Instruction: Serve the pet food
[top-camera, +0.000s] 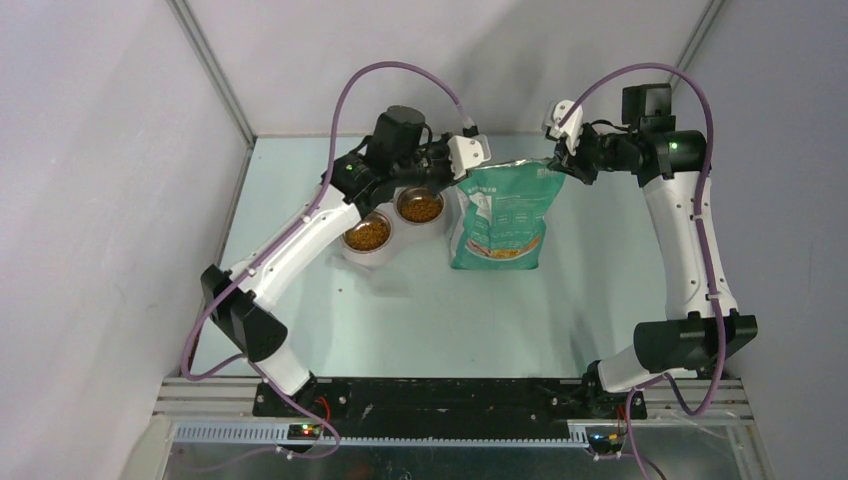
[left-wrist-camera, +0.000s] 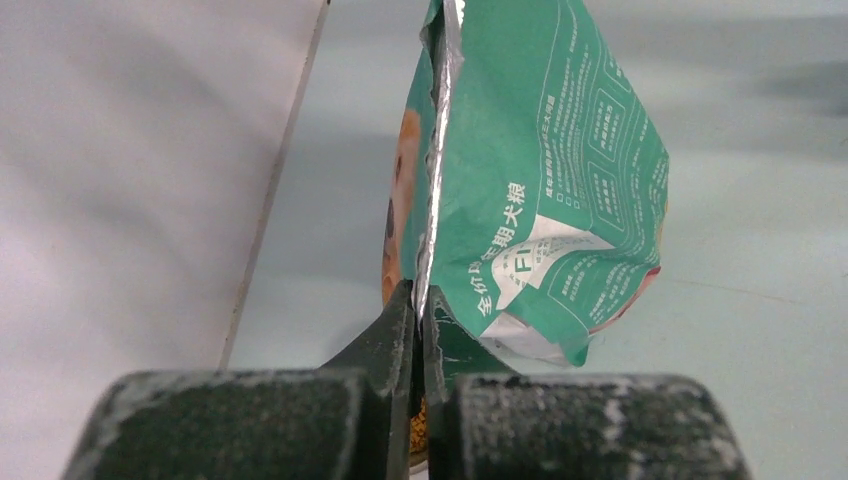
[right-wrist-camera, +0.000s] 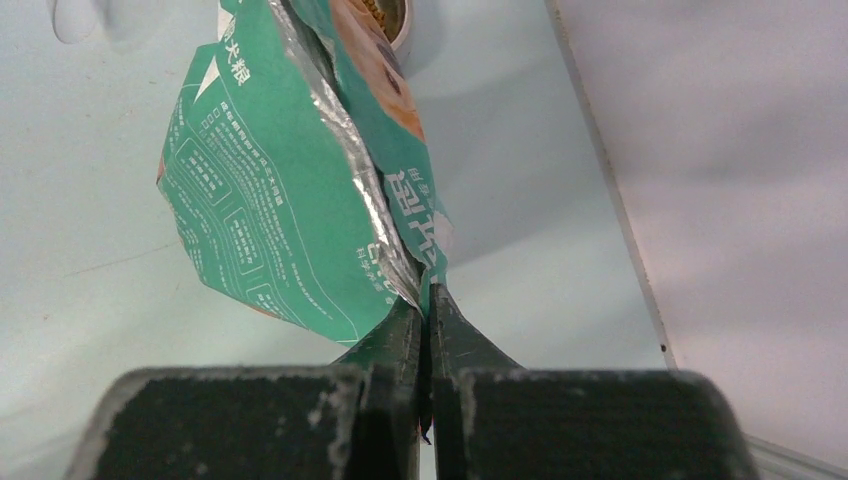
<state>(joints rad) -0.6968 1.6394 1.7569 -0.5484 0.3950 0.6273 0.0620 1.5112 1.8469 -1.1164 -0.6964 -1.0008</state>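
Found the pet food (top-camera: 368, 234) lying as loose brown-orange kibble in two steel dishes on the left part of the table (top-camera: 420, 320). Recorded the left bowl (top-camera: 347, 242) and the right bowl (top-camera: 421, 223) side by side and touching, both well filled, partly under the left arm's wrist. Saw a sliver of kibble in a dish at the top edge of the right wrist view as well.

Located the teal-green and white bag (top-camera: 505, 215) upright just to the right of the right bowl, printed face toward the overhead camera. Could not tell whether resting on the table or lifted clear of it.

Inspected the left gripper (left-wrist-camera: 420, 300): jaws pressed together on the silver foil seam at the bag's top left corner, no gap visible between the fingers. Inspected the right gripper (right-wrist-camera: 428, 300): likewise clamped tight on the foil edge at the opposite top corner. Confirmed from overhead both grippers at the bag's upper corners, facing one another across its top edge, mouth pinched flat along the seam.
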